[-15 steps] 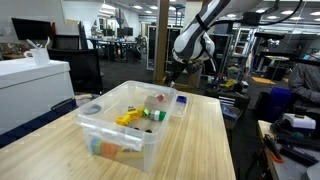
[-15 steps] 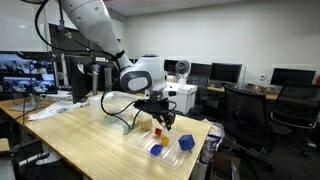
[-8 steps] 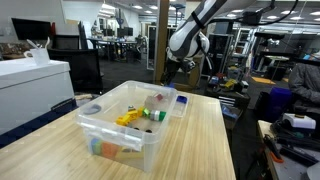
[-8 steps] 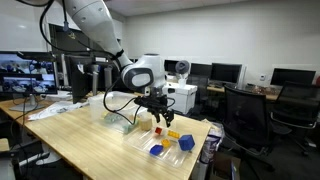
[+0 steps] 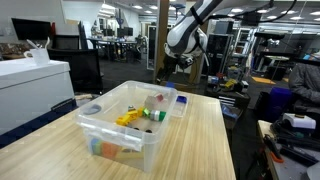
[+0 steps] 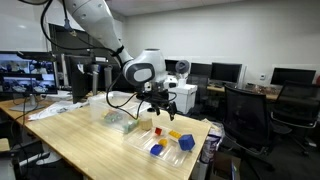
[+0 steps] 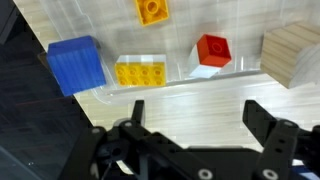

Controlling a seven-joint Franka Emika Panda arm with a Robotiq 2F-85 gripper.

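I've raised the gripper [image 6: 158, 102] higher above the clear tray [image 7: 170, 84]. Its jaws are wide and empty over the near rim, with the yellow brick [image 7: 141, 72] and red brick [image 7: 211, 50] just inside.

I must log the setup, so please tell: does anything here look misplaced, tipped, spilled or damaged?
The blue block stands out, tipped on the tray's rim. The yellow brick and red brick lie flat and whole in a row along the edge of the clear tray. The hand hovers above them, open and empty.
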